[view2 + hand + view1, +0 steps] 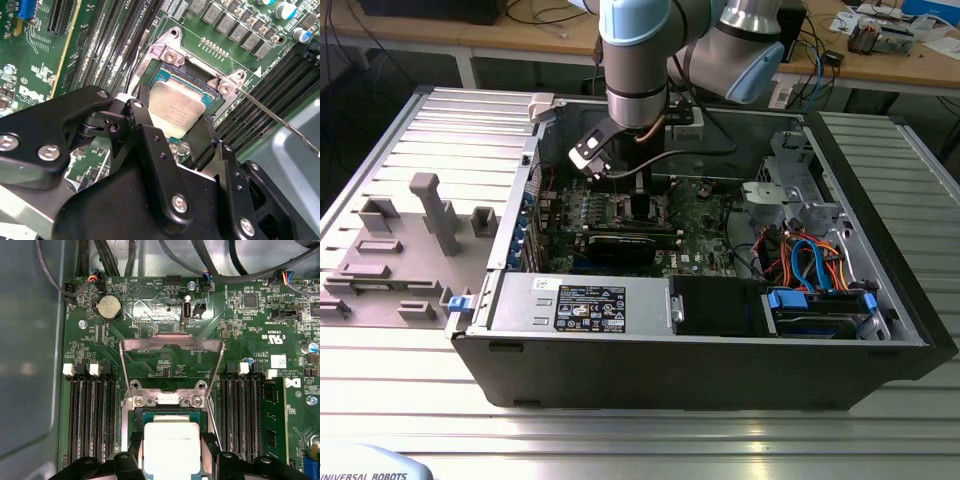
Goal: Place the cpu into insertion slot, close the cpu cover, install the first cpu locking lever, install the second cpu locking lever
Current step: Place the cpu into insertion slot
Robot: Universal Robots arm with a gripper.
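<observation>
The cpu (171, 450) (177, 106), a flat silver-grey square, sits level between my gripper's (175, 131) two black fingers (144, 116), which press on its opposite edges. It is at the insertion slot (131, 416), whose silver rim (169, 53) shows on the green board; I cannot tell whether it is fully seated. The cpu cover (172, 341), a thin silver frame with a square cut-out, stands swung open on its hinge beyond the slot. A thin wire locking lever (272, 116) sticks out unlatched beside the slot. In the exterior view my gripper (640, 195) reaches down into the computer case.
Long black memory slots (90, 415) (245, 415) flank the socket on both sides. A large black card (620, 245) lies across the board nearer the case's front wall. Cables (810, 255) and drive bays fill the case at the exterior view's right.
</observation>
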